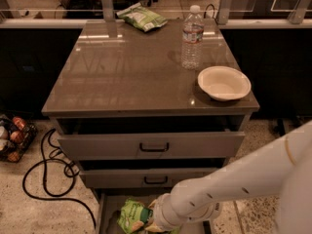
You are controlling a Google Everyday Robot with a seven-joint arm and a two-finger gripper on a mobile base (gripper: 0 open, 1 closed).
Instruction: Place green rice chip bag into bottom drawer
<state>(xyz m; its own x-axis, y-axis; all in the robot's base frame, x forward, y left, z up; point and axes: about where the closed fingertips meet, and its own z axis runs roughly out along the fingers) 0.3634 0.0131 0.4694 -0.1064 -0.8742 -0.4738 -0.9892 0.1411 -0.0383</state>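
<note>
The cabinet (pixel 122 82) fills the middle of the view, and its three drawers all stand pulled out to some degree. The top drawer (pixel 195 144) and the middle drawer (pixel 112 178) are each out a little, showing a dark gap above their grey fronts with black handles. The bottom drawer (pixel 111 206) is out farthest, at the cabinet's foot, with its flat grey floor and thin left wall showing.

The arm (pixel 239 177), white and thick, reaches in from the cabinet's right front corner and slants down to the bottom drawer. The gripper (pixel 152 222) is at its end, low over the drawer floor at the front of the cabinet. The green bag (pixel 130 216) is right against it on the left, crinkled and tilted, within the bottom drawer's outline. The gripper clasps the bag.

On the cabinet top:
- A bottle (pixel 192 38) stands upright near the back right.
- A bowl (pixel 224 83) sits at the right front corner, just in front of the bottle.
- A paler bag (pixel 142 17) lies at the back edge, left of the bottle.

On the floor to the cabinet's left, a black cable (pixel 46 174) loops, and a wire basket (pixel 14 138) sits beyond it.
</note>
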